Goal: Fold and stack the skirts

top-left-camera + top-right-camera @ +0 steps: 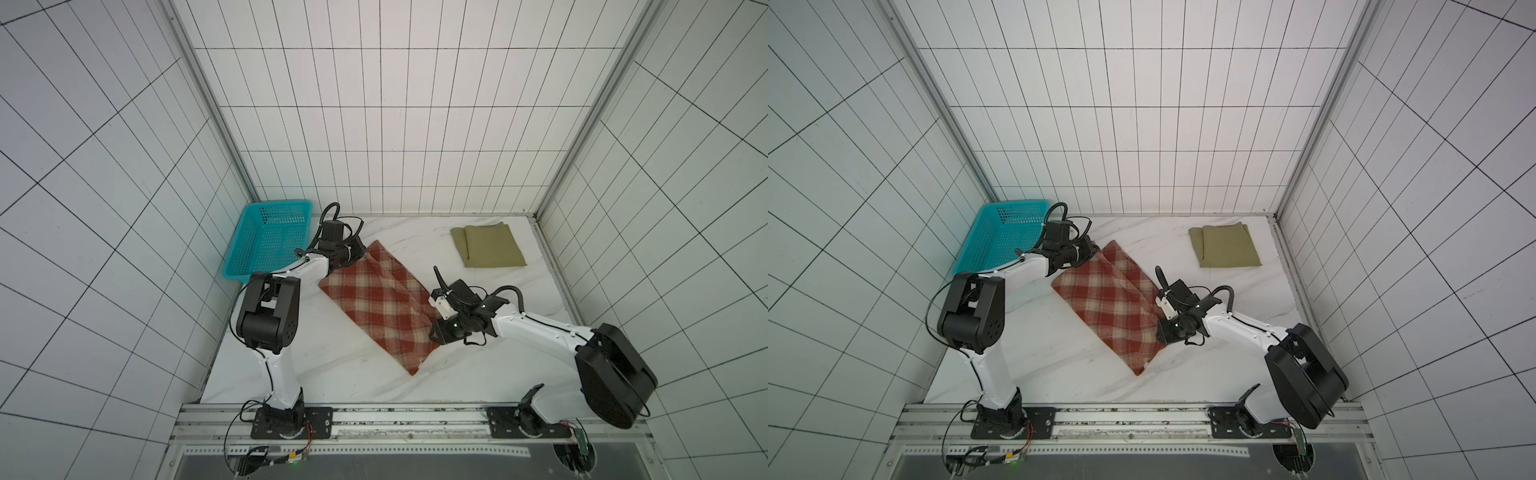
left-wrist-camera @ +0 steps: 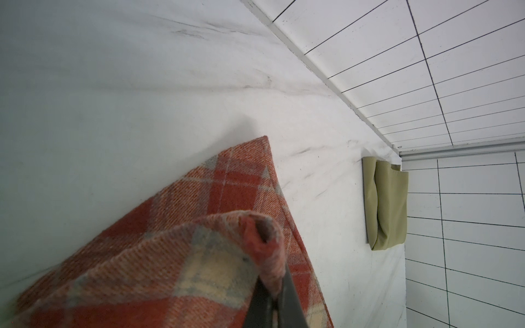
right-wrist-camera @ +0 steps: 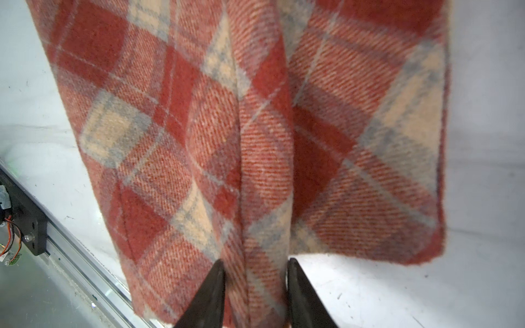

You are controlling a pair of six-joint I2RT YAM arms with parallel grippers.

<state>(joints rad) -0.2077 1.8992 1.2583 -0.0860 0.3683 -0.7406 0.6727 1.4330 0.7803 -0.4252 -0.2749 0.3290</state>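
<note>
- counter point(image 1: 478, 365): both skirts lie on it, well apart from each other; nothing is stacked yet
- plaid skirt point(image 1: 374, 303): a long strip lying slantwise mid-counter, from beside the basket towards the near edge; a lengthwise flap lies over it, so I judge one fold made; it looks too long to stack as it is, and at least a crosswise fold seems left
- teal basket point(image 1: 278, 204): at the far left corner, nothing seen in it; no part in the stacking
- olive skirt point(image 1: 492, 247): a neat folded packet at the far right corner, clear of both arms; its folding looks done, and it probably waits as the base of the stack
- left jaws: pressed together on the far corner of the plaid skirt, lifting it off the counter in the left wrist view
- right jaws: standing apart astride a raised ridge at the skirt's other end, cloth filling the gap; whether they pinch it yet I cannot tell
- overall, roughly halfway by my reckoning
</note>
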